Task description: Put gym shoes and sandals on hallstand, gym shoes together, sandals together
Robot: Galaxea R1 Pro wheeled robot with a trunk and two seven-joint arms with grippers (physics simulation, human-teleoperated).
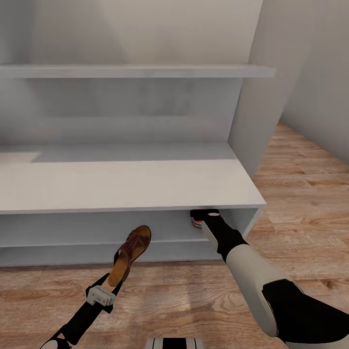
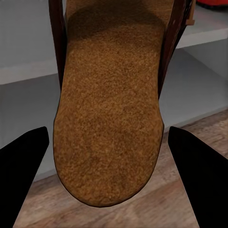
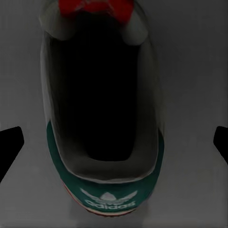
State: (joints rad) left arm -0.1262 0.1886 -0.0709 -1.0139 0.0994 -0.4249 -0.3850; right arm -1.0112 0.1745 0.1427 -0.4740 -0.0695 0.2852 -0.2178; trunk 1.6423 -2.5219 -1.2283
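A dark brown sandal [image 1: 131, 253] hangs tilted in the air in front of the hallstand's [image 1: 121, 186] open compartments. My left gripper [image 1: 112, 285] is shut on its heel end. The left wrist view shows the sandal's tan footbed [image 2: 109, 109] between two black fingers [image 2: 23, 175]. My right arm reaches into the upper compartment at the hallstand's right end. There my right gripper [image 1: 203, 214] is open behind a gym shoe [image 1: 196, 223]. In the right wrist view the gym shoe [image 3: 104, 190] rests on the grey shelf, green heel towards me, fingertips [image 3: 10, 142] wide apart and clear of it.
A thin floating wall shelf [image 1: 140, 71] runs above the hallstand. A grey wall panel [image 1: 257, 97] stands at its right end. Wood-plank corridor floor [image 1: 300, 184] stretches to the right and in front. My base [image 1: 172, 343] shows at the bottom edge.
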